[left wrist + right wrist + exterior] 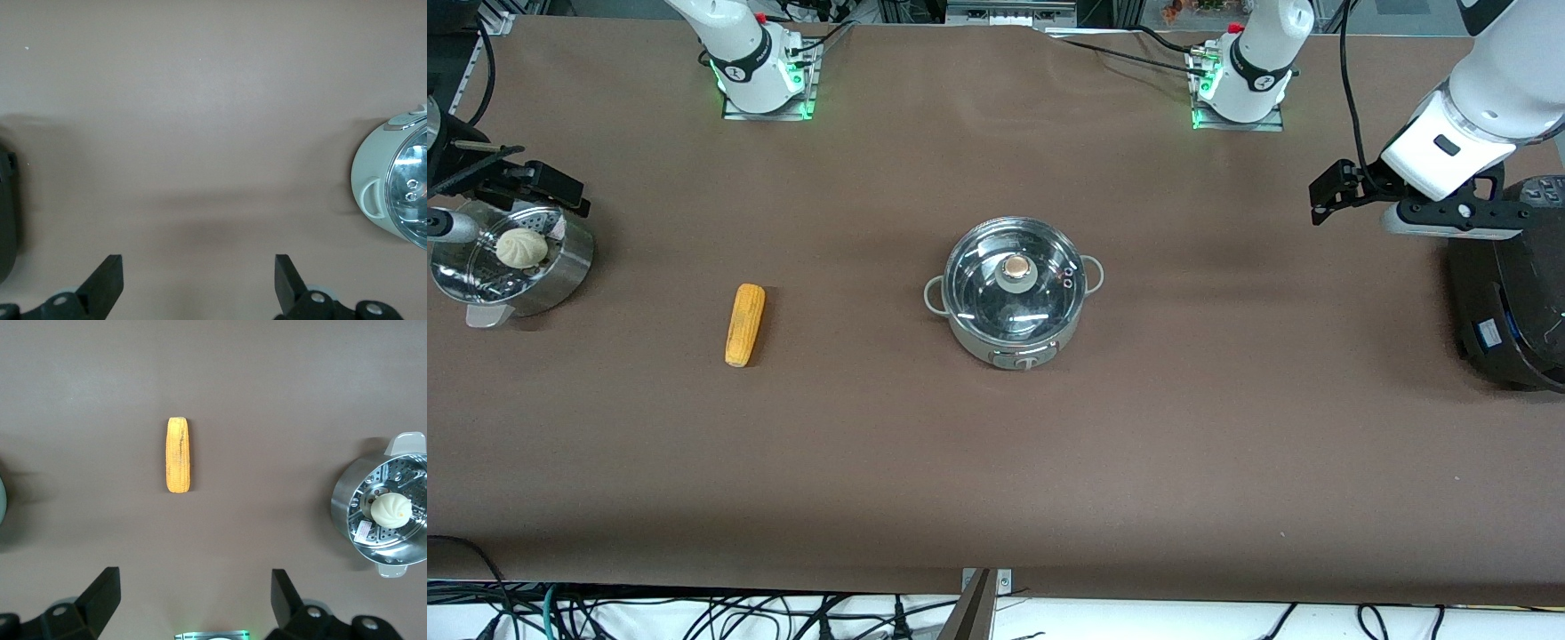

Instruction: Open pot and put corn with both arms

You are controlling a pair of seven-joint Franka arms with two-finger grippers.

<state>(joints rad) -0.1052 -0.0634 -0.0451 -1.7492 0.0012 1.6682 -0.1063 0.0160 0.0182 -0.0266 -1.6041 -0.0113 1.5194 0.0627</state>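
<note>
Black cooker [1516, 293] runs off the front view's edge; pot [393, 183] is cropped in the left wrist view; steamer [380, 513] is clipped in the right wrist view.

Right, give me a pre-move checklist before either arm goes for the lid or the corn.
1. Lid seated on the pot, knob free: ok.
2. Corn lying alone on the table, toward the right arm's end: ok.
3. Left gripper open, holding nothing, over bare table beside the black cooker: ok.
4. Right gripper open, holding nothing: ok.
5. Steamer with the bun apart from the corn: ok.
6. Pot free of contents: cannot tell, the lid glares.
</note>
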